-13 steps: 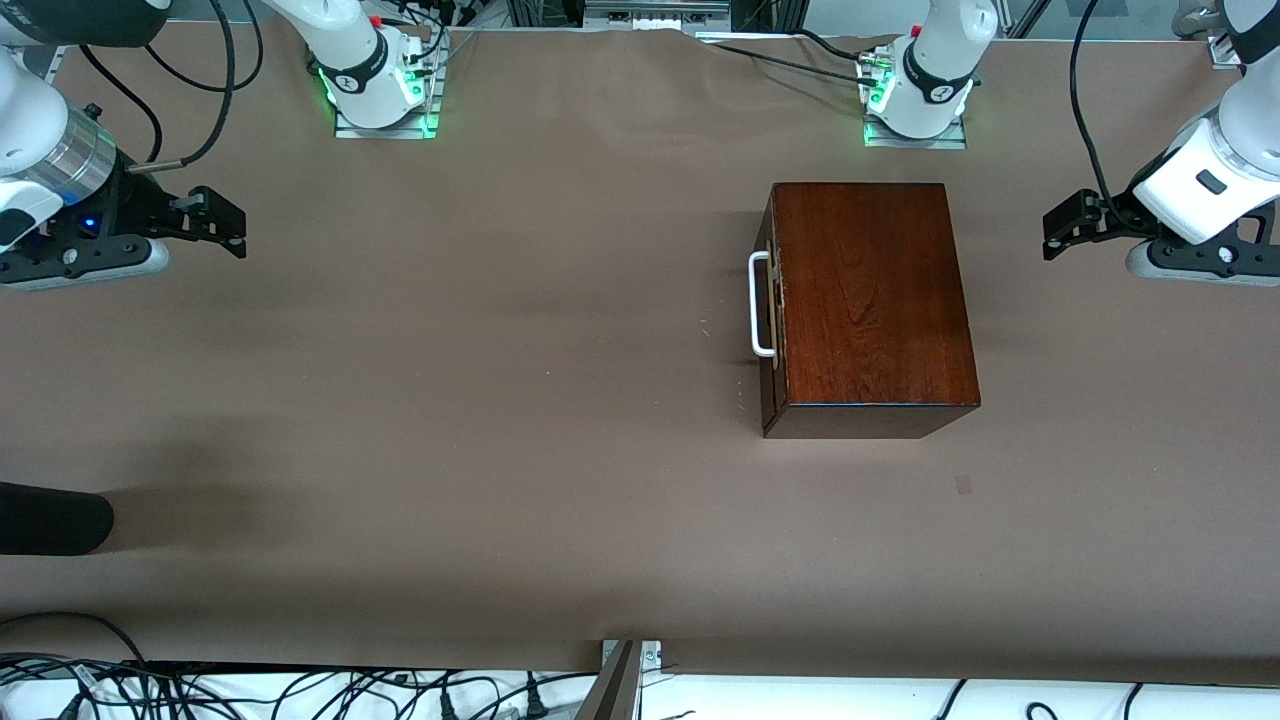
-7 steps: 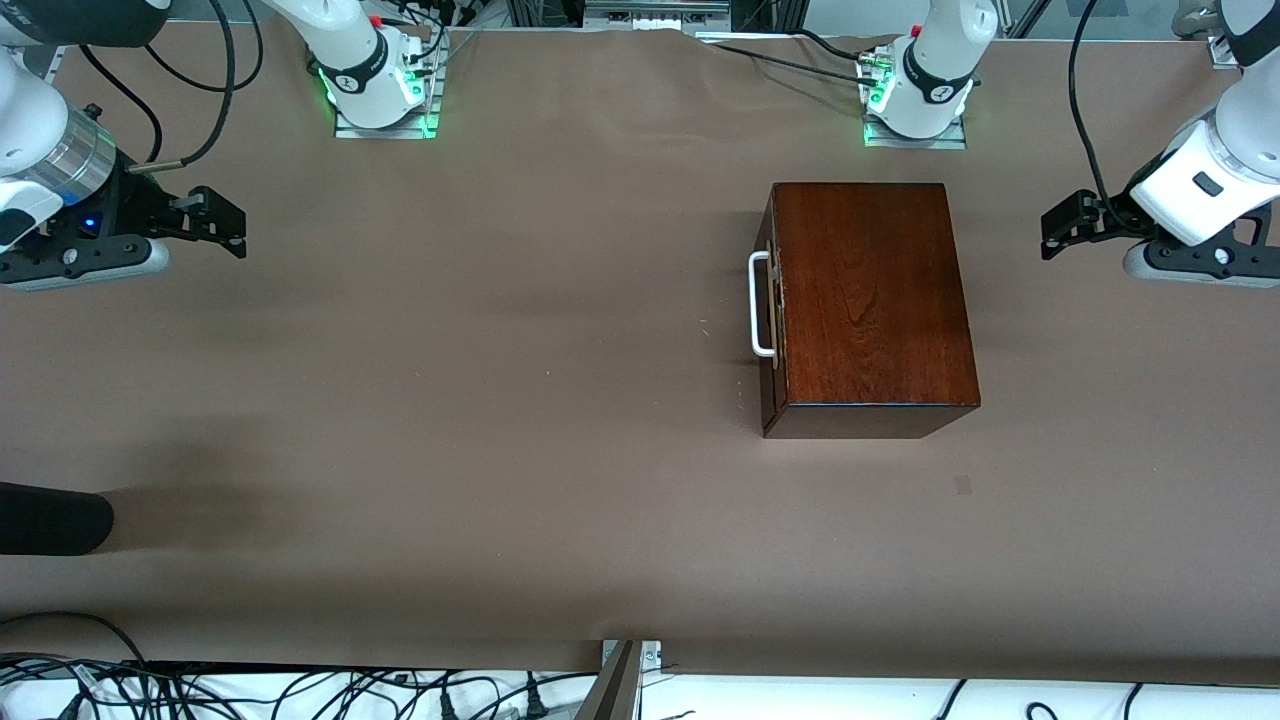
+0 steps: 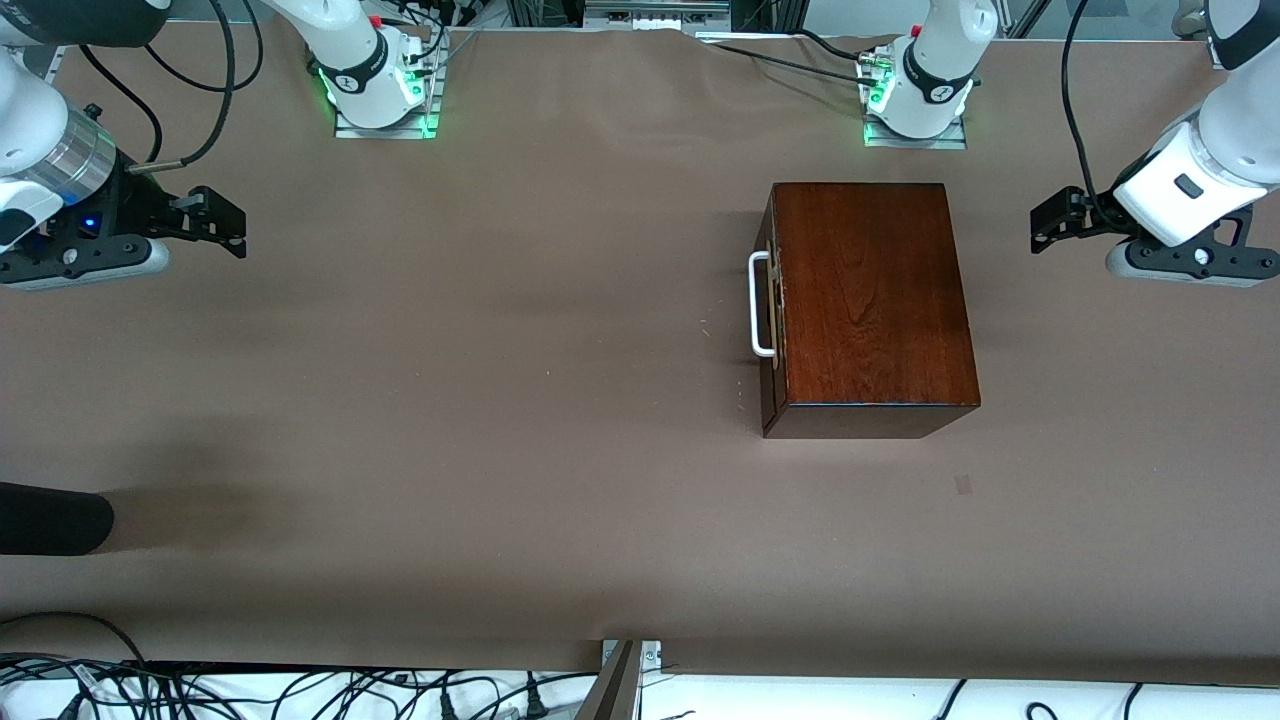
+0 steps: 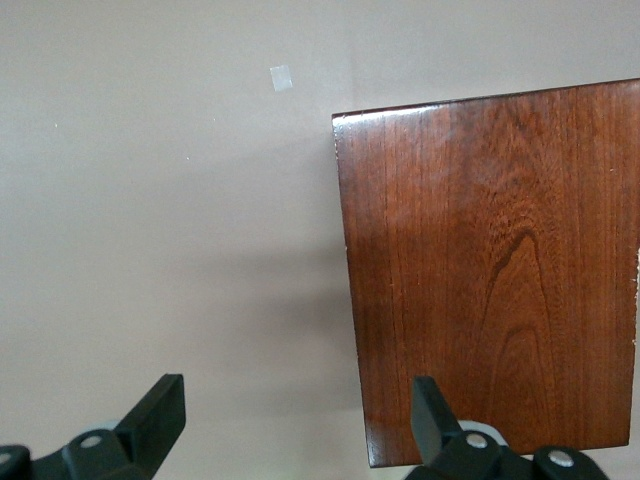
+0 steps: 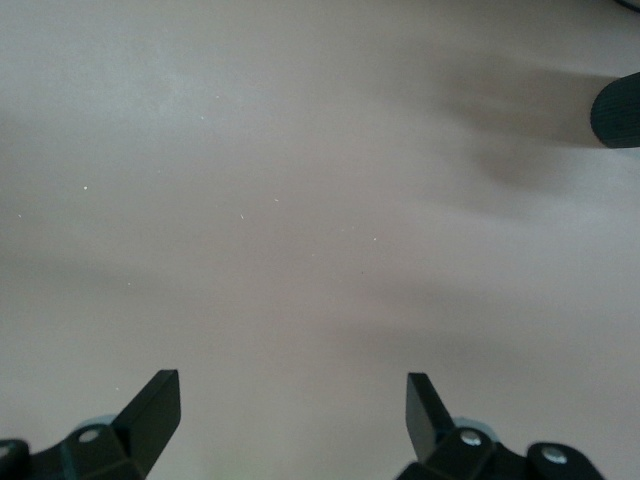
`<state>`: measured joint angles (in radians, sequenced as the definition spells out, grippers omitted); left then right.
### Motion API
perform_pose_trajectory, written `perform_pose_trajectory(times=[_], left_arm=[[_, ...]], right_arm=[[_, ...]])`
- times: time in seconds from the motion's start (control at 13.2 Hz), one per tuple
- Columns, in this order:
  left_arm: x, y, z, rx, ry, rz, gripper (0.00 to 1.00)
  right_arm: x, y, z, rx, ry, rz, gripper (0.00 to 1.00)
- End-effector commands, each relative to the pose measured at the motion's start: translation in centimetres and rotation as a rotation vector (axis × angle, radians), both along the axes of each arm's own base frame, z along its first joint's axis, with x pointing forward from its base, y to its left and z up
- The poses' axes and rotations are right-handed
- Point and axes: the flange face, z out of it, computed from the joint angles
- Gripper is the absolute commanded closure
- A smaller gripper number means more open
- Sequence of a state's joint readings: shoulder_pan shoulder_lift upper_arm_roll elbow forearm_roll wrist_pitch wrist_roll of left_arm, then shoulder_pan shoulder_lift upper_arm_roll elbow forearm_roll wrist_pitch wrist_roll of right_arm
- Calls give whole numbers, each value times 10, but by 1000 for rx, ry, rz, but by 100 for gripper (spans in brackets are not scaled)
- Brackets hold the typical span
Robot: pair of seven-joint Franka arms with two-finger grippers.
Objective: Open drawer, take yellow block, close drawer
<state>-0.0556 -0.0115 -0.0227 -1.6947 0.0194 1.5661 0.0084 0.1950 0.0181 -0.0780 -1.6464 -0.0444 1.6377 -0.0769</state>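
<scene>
Left tool [image 4: 297, 425]: we log it fingers wide, empty, over tabletop [image 3: 500, 400] beside the box's rear end | Right tool [image 5: 292, 420]: wide, empty, waiting over bare tabletop at its end | Drawer [image 3: 771, 305]: shut in box [image 3: 870, 300], white handle [image 3: 758, 303] toward right arm | Yellow block: unseen.

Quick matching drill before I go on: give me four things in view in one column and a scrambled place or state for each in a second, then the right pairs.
Things:
1. drawer
2. handle
3. left gripper
4. right gripper

Places or states:
A. open, over bare table at the right arm's end
B. white bar on the box's front
C. shut inside the dark wooden box
D. open, over the table beside the box, at the left arm's end

Pairs: 1-C, 2-B, 3-D, 4-A
</scene>
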Motion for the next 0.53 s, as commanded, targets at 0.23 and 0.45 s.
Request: perform_pose_trajectory(times=[0.23,0.45], left_arm=[[3,-3,2,-22,12,0,0],[2,-12,2,-23,11,-13,0]], right_arm=[[1,1,5,-7,-8,-6,0],[1,1,5,-7,-8,-6,0]])
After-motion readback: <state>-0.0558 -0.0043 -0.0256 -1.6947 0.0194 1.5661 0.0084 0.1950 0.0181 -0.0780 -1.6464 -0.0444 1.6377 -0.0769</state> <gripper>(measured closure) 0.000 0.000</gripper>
